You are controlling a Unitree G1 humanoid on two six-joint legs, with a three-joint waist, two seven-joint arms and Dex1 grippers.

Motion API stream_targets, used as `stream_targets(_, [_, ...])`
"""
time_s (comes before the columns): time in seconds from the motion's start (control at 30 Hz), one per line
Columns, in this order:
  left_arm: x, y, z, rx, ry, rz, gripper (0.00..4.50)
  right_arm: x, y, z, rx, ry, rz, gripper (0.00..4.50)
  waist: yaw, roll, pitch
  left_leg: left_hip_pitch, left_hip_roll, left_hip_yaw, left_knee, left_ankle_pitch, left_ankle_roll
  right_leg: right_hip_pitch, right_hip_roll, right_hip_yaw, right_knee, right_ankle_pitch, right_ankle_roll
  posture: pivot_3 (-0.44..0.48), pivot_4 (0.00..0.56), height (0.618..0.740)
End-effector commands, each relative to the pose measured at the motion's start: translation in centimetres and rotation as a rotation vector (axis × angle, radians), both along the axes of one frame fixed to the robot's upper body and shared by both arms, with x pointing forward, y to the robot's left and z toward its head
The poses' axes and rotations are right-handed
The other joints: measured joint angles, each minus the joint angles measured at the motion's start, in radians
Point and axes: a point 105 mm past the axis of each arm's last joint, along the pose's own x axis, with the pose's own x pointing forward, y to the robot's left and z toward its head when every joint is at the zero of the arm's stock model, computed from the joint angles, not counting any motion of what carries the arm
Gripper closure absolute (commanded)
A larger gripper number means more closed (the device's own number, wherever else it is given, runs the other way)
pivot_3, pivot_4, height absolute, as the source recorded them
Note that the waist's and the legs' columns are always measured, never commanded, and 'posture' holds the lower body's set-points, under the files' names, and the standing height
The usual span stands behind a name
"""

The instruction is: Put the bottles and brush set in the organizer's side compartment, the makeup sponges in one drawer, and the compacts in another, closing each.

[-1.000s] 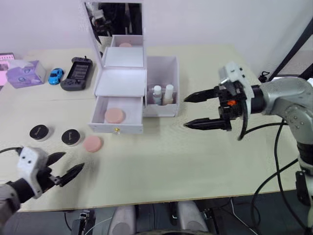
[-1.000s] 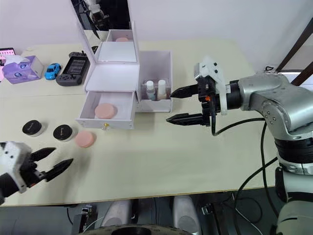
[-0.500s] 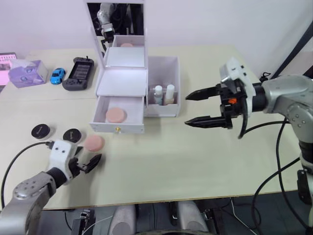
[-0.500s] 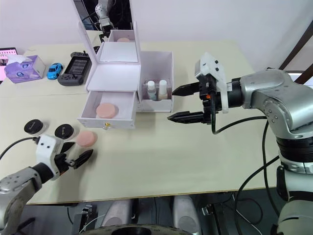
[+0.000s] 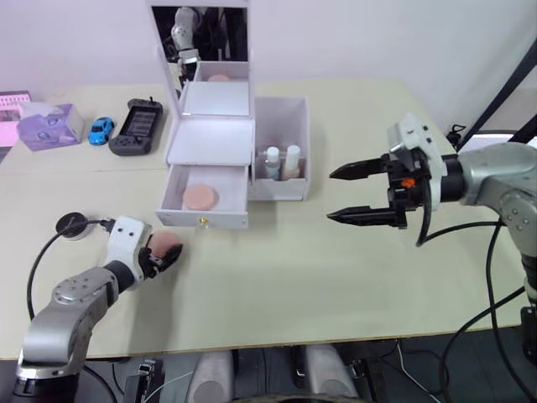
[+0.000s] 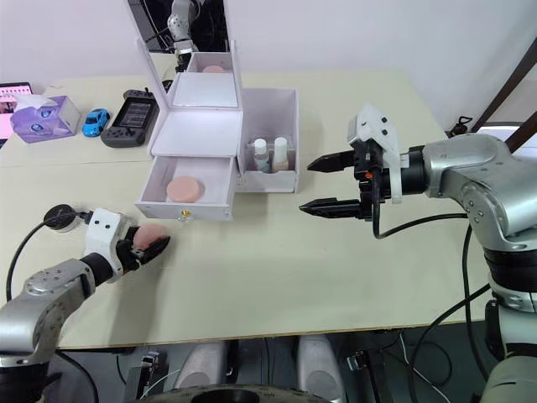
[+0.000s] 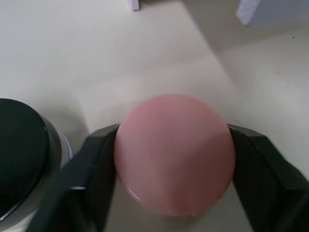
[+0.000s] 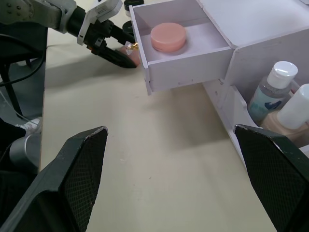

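Since the earlier frame, left claw (image 5: 158,255) has advanced across the desk (image 5: 277,285) to the loose sponge (image 7: 175,152). Fingers bracket the pad on both sides, apparently touching; a firm grip cannot be confirmed. Open drawer (image 5: 204,200), holding the other sponge (image 5: 200,197), lies just beyond and slightly right. Right claw (image 5: 362,195) hangs released, well apart.

left pincer (image 5: 158,256) closed around pink sponge (image 5: 164,249) on worktop (image 5: 277,269), 7 o'clock of organizer (image 5: 235,151) | second sponge (image 5: 200,197) in open lower drawer (image 5: 205,198) | right pincer (image 5: 357,193) spread wide, 3 o'clock of bottles (image 5: 280,162)
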Motion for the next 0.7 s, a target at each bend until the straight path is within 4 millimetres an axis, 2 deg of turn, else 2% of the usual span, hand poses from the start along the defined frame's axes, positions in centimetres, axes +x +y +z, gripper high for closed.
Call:
stream_targets(0.03, [-0.4,-0.2,0.3,-0.030,0.019,-0.019,1.83,-0.2,-0.2,1.4,0.004,-0.075,-0.002,0.00,0.000,0.000,0.000,0.000,0.000,0.000,0.000,0.000,0.000,0.000,0.000,0.000,0.000,0.000,0.000,0.000,0.150,0.740])
stream_targets(0.13, [-0.9,-0.6,1.4,-0.046,-0.011,-0.065,1.83,0.0,-0.1,1.4,0.005,-0.075,0.001,0.00,-0.001,-0.001,0.000,0.000,0.000,0.000,0.000,0.000,0.000,0.000,0.000,0.000,0.000,0.000,0.000,0.000,0.150,0.740])
stream_targets(0.23, [-1.7,0.9,3.5,-0.059,-0.075,-0.065,1.83,0.2,0.2,1.4,0.008,-0.071,0.016,0.00,-0.005,-0.002,0.001,-0.002,0.000,0.000,-0.001,0.000,0.000,-0.002,0.000,0.000,0.000,0.002,-0.003,0.000,0.150,0.740])
stream_targets(0.3, [-2.0,1.3,4.2,-0.065,-0.096,-0.072,1.83,0.2,0.2,1.5,0.008,-0.070,0.022,0.00,-0.004,-0.002,0.001,-0.002,0.001,0.000,-0.001,0.000,0.000,-0.004,0.001,0.000,0.000,0.002,-0.004,0.000,0.150,0.740])
stream_targets(0.37, [-2.6,2.2,5.3,-0.055,-0.119,-0.077,1.83,0.4,0.3,1.6,0.009,-0.072,0.031,0.00,-0.003,-0.002,0.001,-0.002,0.001,0.000,-0.002,0.000,0.000,-0.004,0.001,0.000,0.000,0.002,-0.003,0.000,0.150,0.740])
stream_targets(0.5, [-3.8,5.7,7.4,0.007,-0.130,-0.058,1.83,1.1,0.2,1.9,0.018,-0.085,0.027,0.00,-0.006,-0.002,0.002,-0.002,0.001,0.000,-0.002,0.000,0.000,-0.004,0.000,0.000,-0.001,0.001,-0.002,0.000,0.150,0.740])
stream_targets(0.63, [-3.4,6.8,11.0,0.032,-0.208,-0.106,1.83,1.2,0.0,1.8,0.018,-0.079,0.042,0.00,0.001,-0.002,0.003,-0.004,0.000,0.000,-0.001,0.000,0.000,-0.006,0.000,0.000,-0.001,0.001,-0.001,0.000,0.150,0.740])
stream_targets(0.7, [-2.6,6.5,13.4,0.019,-0.270,-0.150,1.83,1.2,0.0,1.8,0.025,-0.074,0.052,0.00,0.004,-0.002,0.003,-0.005,0.000,0.000,-0.001,0.000,0.000,-0.006,0.000,0.000,-0.002,0.000,0.000,0.000,0.150,0.740])
